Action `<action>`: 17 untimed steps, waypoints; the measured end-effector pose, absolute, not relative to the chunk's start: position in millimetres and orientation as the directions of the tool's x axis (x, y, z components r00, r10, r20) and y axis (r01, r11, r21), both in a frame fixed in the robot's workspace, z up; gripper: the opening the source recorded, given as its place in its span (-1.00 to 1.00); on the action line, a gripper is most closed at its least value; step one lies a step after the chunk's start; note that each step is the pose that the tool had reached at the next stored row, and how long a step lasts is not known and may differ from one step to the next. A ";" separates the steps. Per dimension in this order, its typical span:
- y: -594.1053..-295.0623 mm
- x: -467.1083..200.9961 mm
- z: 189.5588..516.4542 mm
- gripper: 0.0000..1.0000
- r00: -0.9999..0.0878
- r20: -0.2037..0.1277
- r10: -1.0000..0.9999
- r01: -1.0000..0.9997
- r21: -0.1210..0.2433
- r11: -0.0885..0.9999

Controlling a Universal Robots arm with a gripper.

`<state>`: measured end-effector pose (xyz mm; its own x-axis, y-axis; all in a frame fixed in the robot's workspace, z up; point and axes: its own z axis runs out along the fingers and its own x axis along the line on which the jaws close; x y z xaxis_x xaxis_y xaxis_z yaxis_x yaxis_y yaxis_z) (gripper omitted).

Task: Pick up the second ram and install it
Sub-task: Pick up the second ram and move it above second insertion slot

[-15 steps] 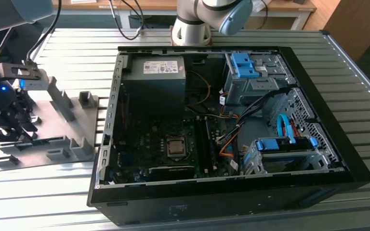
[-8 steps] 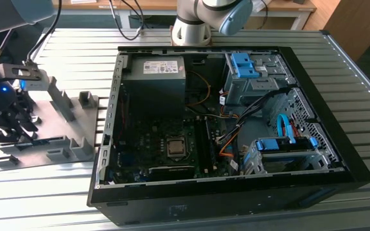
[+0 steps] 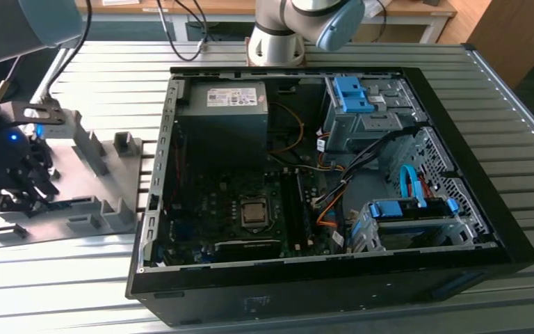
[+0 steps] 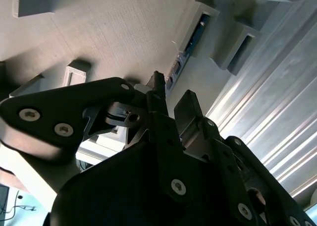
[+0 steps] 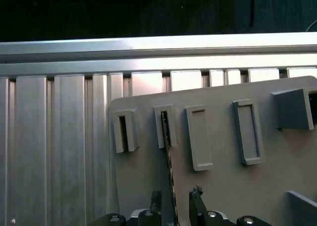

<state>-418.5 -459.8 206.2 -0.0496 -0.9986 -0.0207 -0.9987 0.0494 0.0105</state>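
Observation:
The second ram (image 5: 168, 151) stands on its edge in a slot of the grey holder plate (image 5: 223, 186), a thin dark board seen edge-on. Its green-blue face (image 4: 191, 41) shows in the second wrist view. My gripper (image 5: 176, 203) hangs low over the holder at the exterior view's left (image 3: 17, 191), open, with one black finger (image 5: 156, 201) on each side of the ram's near end. In the second wrist view the gripper (image 4: 172, 94) straddles the stick with small gaps. The motherboard's memory slots (image 3: 295, 202) lie inside the open computer case.
The open computer case (image 3: 156, 229) lies on the slatted metal table (image 3: 63, 292), to the exterior view's right of the holder (image 3: 91, 202). Inside are a power supply (image 3: 225, 101), a CPU socket (image 3: 253, 212), cables and blue drive brackets (image 3: 350, 90). The arm's base (image 3: 277, 38) stands behind the case.

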 end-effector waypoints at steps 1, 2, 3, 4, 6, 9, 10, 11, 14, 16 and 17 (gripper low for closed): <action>-459.8 -418.5 204.4 -0.29 -0.050 -0.021 -0.999 -0.999 0.010 0.049; -459.8 -418.5 202.5 -0.29 -0.050 -0.021 -0.999 -0.999 0.010 0.049; -459.8 -418.5 200.8 -0.29 -0.050 -0.021 -0.999 -0.999 0.010 0.049; -459.8 -418.6 199.0 -0.29 -0.050 -0.021 -0.999 -0.999 0.011 0.049; -459.8 -418.7 195.2 -0.29 -0.050 -0.021 -0.999 -0.999 0.010 0.049; -459.8 -418.8 191.9 -0.29 -0.050 -0.021 -0.999 -0.999 0.011 0.049; -459.8 -418.8 191.9 -0.29 -0.050 -0.021 -0.999 -0.999 0.011 0.049; -459.8 -418.8 191.9 -0.29 -0.050 -0.021 -0.999 -0.999 0.011 0.049; -459.8 -418.8 191.8 -0.29 -0.050 -0.021 -0.999 -0.999 0.011 0.049; -459.8 -418.8 191.7 -0.32 -0.050 -0.021 -0.999 -0.999 0.011 0.049; -459.8 -418.8 191.7 -0.32 -0.050 -0.021 -0.999 -0.999 0.011 0.049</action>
<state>-418.8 -459.8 191.7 -0.0496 -0.9986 -0.0209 -0.9987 0.0494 0.0105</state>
